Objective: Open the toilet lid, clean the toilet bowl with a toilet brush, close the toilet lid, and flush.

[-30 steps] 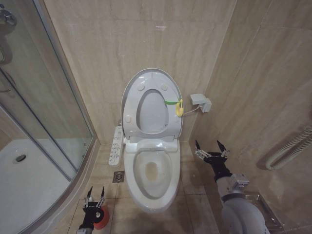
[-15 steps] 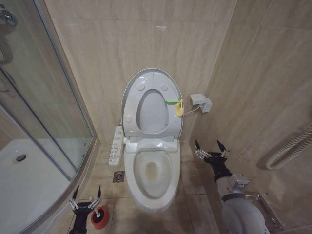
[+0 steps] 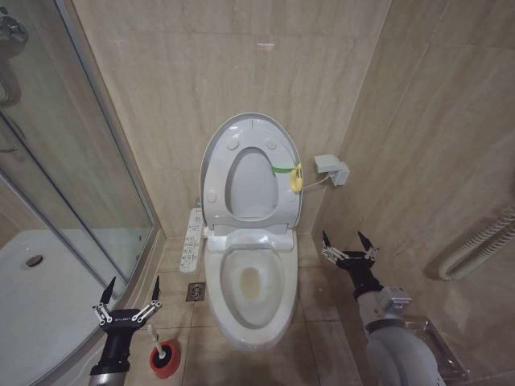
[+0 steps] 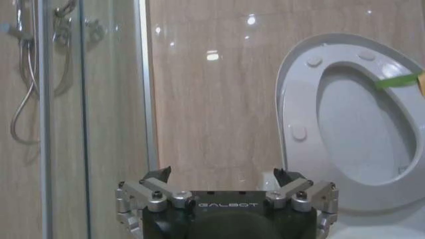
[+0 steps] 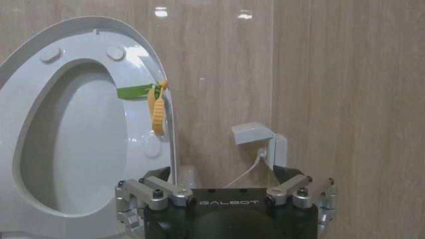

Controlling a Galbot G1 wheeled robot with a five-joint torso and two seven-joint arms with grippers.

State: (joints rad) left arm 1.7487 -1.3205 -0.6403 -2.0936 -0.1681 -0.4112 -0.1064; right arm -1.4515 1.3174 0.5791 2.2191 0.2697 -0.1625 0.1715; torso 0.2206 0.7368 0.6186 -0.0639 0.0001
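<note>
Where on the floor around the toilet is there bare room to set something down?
Bare tile lies between the toilet bowl and the right wall, beneath the open right gripper. Left of the bowl is crowded: floor drain, button panel, red brush holder and the open left gripper beside the shower enclosure.

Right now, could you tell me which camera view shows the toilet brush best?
The head view: the toilet brush stands in its red holder on the floor, just right of the open left gripper. In the two wrist views I can make out no brush.
</note>
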